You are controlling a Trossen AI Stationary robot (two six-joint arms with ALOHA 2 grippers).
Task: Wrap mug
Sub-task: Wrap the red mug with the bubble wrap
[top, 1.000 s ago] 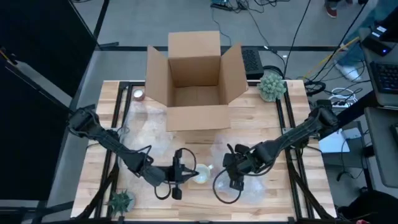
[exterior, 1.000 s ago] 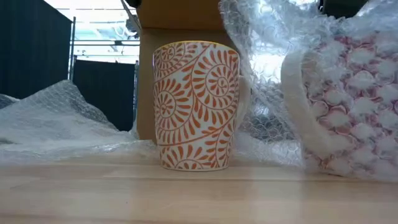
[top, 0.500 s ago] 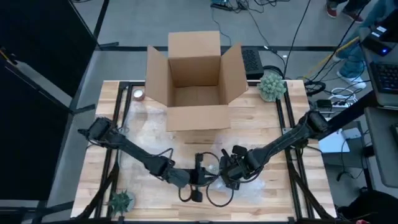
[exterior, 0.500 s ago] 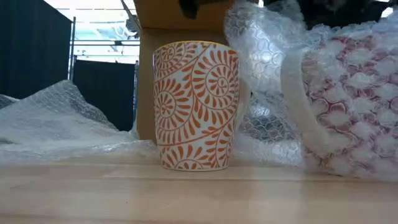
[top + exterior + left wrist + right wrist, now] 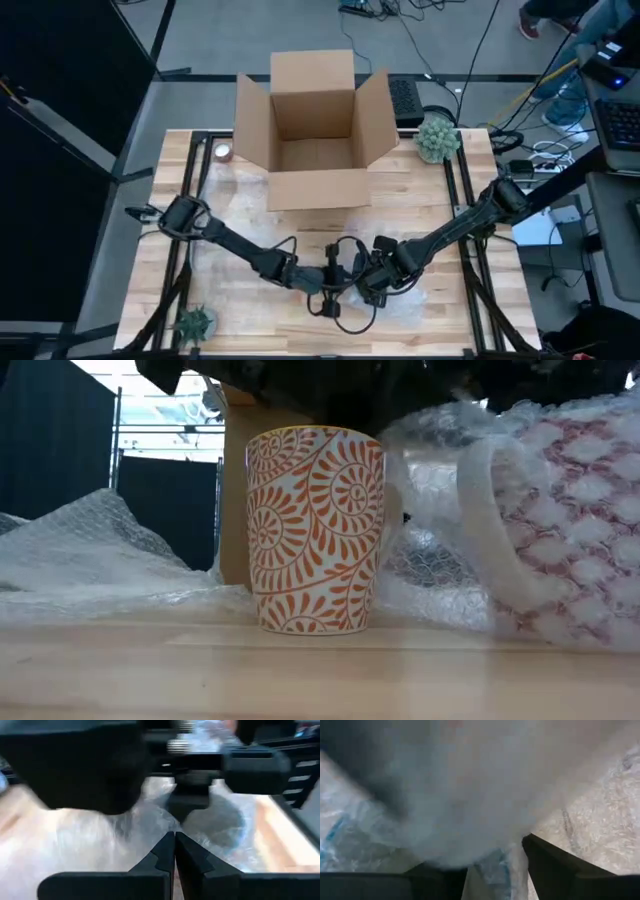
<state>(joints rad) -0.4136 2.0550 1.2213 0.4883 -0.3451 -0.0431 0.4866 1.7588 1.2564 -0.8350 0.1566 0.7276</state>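
While both arms crowd together at the near middle of the desk (image 5: 420,190), the mug (image 5: 315,528) stands upright on the wood, its orange spiral pattern plain in the low view, with bubble wrap (image 5: 95,555) heaped to its left and a second, pink-patterned mug (image 5: 565,525) already swathed in wrap just to its right. From above, the mug itself is hidden under the arms. The left end effector (image 5: 174,851) has its fingers pressed together with nothing visibly between them, pointing over crumpled wrap toward the other arm's wrist. The right end effector (image 5: 495,862) has its fingers set somewhat apart with a fold of wrap between them; whether they pinch it I cannot tell. A box (image 5: 312,125) stands open at the far side, a plant (image 5: 437,138) at its right. The mug is likely stiff, fairly heavy for its size, glazed and so slippery, and breakable if tipped; it is best steadied by the rim or the handle, which faces away to the right. The wrap is light, limp and springy, so I judge an edge or corner the place to grip, pulling it snug round the wall.
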